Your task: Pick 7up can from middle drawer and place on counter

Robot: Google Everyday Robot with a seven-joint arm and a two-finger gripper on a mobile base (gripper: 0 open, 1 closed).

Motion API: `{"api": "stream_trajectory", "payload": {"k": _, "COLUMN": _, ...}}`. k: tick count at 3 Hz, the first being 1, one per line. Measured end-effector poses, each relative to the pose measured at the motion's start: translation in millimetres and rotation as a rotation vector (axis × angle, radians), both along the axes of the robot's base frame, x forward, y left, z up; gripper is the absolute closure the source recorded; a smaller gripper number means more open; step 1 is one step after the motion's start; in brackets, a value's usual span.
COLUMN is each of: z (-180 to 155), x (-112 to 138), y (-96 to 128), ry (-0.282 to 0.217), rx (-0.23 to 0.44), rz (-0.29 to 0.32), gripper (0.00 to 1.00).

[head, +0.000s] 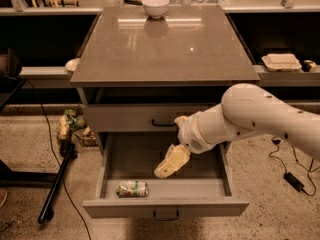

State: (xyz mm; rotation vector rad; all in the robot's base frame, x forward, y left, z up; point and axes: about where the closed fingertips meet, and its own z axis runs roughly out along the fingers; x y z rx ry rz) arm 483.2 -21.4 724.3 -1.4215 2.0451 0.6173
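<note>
You see a can (132,188) of pale silvery-white with green print, on the plain grey floor of the open drawer (200,207). The drawer's front is the same grey, and its handle (166,215) is dark. Your gripper (163,172) is creamy yellow, over the drawer floor just right of the can, on a white arm (260,119). The counter (165,49) is glossy grey-brown with pale glints. The bowl (155,6) on it is white. The ground (30,134) is speckled beige.
</note>
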Motion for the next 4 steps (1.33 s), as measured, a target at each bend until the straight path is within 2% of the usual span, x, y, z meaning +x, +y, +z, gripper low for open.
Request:
{"api": "stream_trajectory", "payload": {"k": 1, "z": 0, "x": -1, "y": 0, "ry": 0.001, "rx": -0.001, "rz": 0.002, "gripper": 0.0}}
{"api": "stream_trajectory", "payload": {"k": 2, "z": -36, "x": 6, "y": 12, "ry": 0.011, "rx": -0.029, "rz": 0.015, "gripper": 0.0}}
{"api": "stream_trajectory", "payload": {"k": 4, "z": -170, "x": 17, "y": 62, "ry": 0.026, "rx": -0.089, "rz": 0.049, "gripper": 0.0}}
